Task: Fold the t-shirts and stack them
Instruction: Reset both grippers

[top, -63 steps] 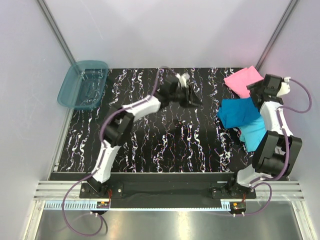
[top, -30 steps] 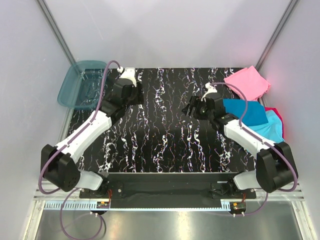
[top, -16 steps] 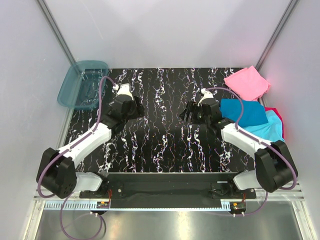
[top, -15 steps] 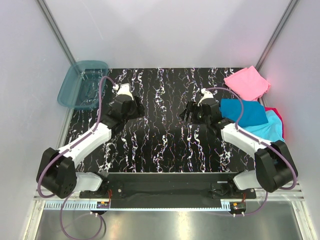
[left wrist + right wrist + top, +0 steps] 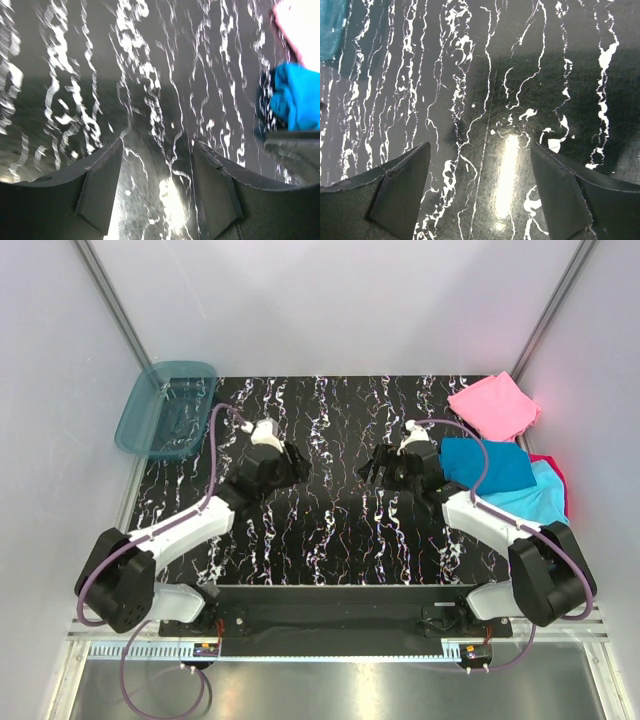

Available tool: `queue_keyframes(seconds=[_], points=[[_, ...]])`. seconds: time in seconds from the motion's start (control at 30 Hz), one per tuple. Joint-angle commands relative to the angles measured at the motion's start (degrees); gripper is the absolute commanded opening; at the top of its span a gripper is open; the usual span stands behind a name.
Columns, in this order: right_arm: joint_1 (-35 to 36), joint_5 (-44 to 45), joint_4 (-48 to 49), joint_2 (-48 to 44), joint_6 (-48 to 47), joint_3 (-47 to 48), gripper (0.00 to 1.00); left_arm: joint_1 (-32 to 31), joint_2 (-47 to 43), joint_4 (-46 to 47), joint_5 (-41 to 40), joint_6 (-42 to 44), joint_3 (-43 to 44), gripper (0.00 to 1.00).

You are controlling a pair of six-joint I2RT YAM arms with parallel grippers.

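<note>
Left gripper (image 5: 298, 462) and right gripper (image 5: 369, 467): fingers released, holding nothing, above mid-table (image 5: 330, 530). Teal shirt (image 5: 492, 466) lies folded at right, beyond right wrist, apart from all fingers.

I see a black table (image 5: 330, 530) veined in white. The translucent blue tub (image 5: 165, 408) sits at its far left corner and a folded pink t-shirt (image 5: 492, 405) at the far right. Just nearer, a teal-blue t-shirt (image 5: 487, 465) lies atop a lighter cyan t-shirt (image 5: 535, 495), with magenta-red cloth (image 5: 555, 462) showing at the right edge.
</note>
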Motion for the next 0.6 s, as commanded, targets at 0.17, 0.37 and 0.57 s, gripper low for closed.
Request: queue_keyframes(seconds=[0.17, 0.37, 0.57], points=[[0.53, -0.60, 5.50, -4.97, 1.86, -1.55, 0.91, -2.72, 0.92, 8.97, -1.10, -2.03, -6.44, 0.63], [0.61, 0.28, 5.68, -4.72, 1.77, -1.81, 0.92, -3.24, -1.37, 9.76, -2.86, 0.08, -8.12, 0.62], [0.61, 5.73, 4.53, -6.38, 1.77, -2.86, 0.96, -4.47, -2.69, 10.03, -3.65, 2.54, -7.94, 0.62]])
